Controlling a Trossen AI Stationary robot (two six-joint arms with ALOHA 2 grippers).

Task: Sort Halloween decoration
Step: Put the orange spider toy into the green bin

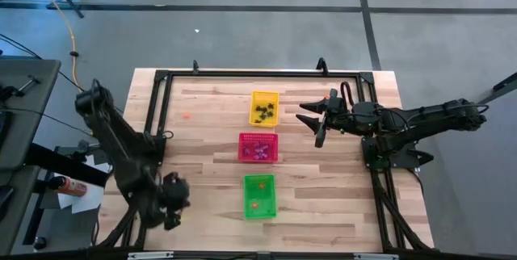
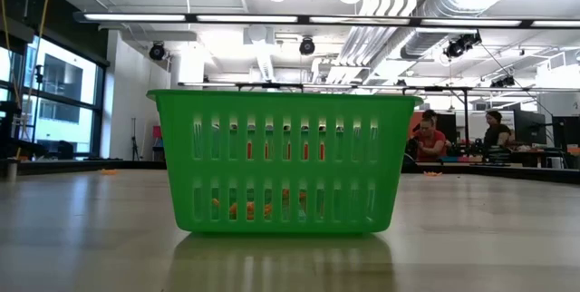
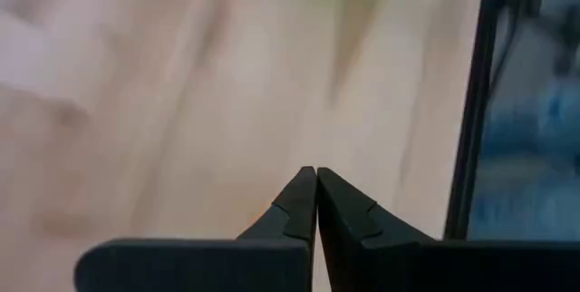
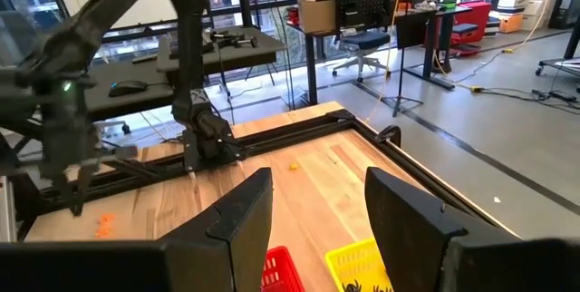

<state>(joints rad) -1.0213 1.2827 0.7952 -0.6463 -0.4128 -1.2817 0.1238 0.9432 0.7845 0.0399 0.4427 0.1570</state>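
Three mesh baskets stand in a row mid-table: a yellow basket (image 1: pixel 264 107) with black trinkets, a red basket (image 1: pixel 258 147) with purple-pink trinkets, and a green basket (image 1: pixel 259 195) with orange trinkets (image 2: pixel 245 209). Loose orange trinkets lie on the wood at the far left (image 1: pixel 185 116) and near the left arm (image 4: pixel 104 226). My left gripper (image 1: pixel 173 205) hangs shut above the near left of the table (image 3: pixel 315 176). My right gripper (image 1: pixel 312 119) hovers open to the right of the yellow basket, above the table (image 4: pixel 317 183). My left gripper has its fingertips together, slanting down over bare wood. A thin orange sliver (image 3: pixel 261 216) shows along one finger's edge. I cannot tell whether it is a trinket caught between the fingers.
A black frame rail (image 1: pixel 153 131) runs along the table's left side, and another (image 1: pixel 258 73) along the far edge. Bare wood lies between the baskets and the left rail. People sit at desks in the room beyond (image 2: pixel 430 133).
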